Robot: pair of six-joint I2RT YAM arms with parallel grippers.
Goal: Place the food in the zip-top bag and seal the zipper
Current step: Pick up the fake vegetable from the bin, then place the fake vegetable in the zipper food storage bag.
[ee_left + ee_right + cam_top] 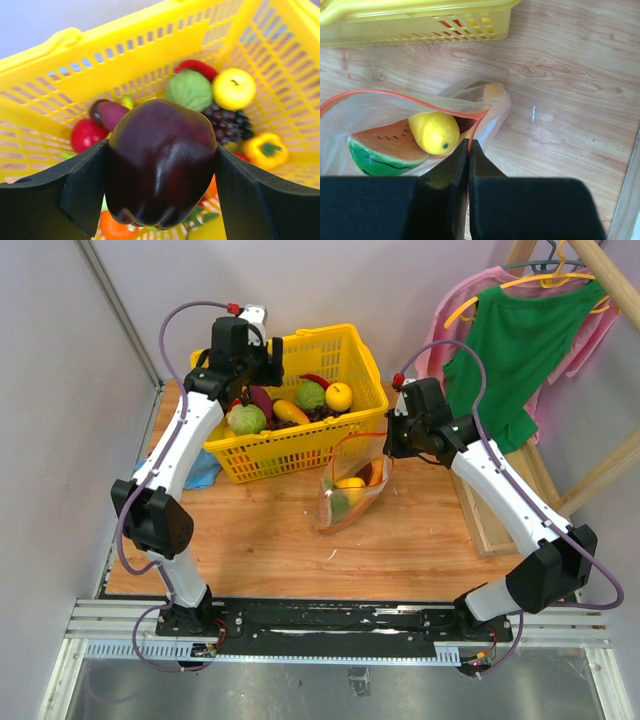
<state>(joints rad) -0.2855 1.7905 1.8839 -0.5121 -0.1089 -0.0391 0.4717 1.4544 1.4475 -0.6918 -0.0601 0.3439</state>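
My left gripper (262,368) hangs over the yellow basket (290,452), shut on a dark purple piece (160,160) held between both fingers (80,190). The zip-top bag (350,492) lies open on the wooden table in front of the basket. It holds a watermelon slice (385,147) and a yellow oval fruit (435,131). My right gripper (469,146) is shut on the bag's red-orange zipper strip (395,95) and holds the mouth up. It also shows in the top view (388,445). The white slider tab is not visible.
The basket (100,65) holds a green cabbage (189,89), a yellow apple (234,88), grapes, a yellow pepper and red pieces. A blue cloth (203,472) lies left of it. Clothes (520,350) hang on a wooden rack at the right.
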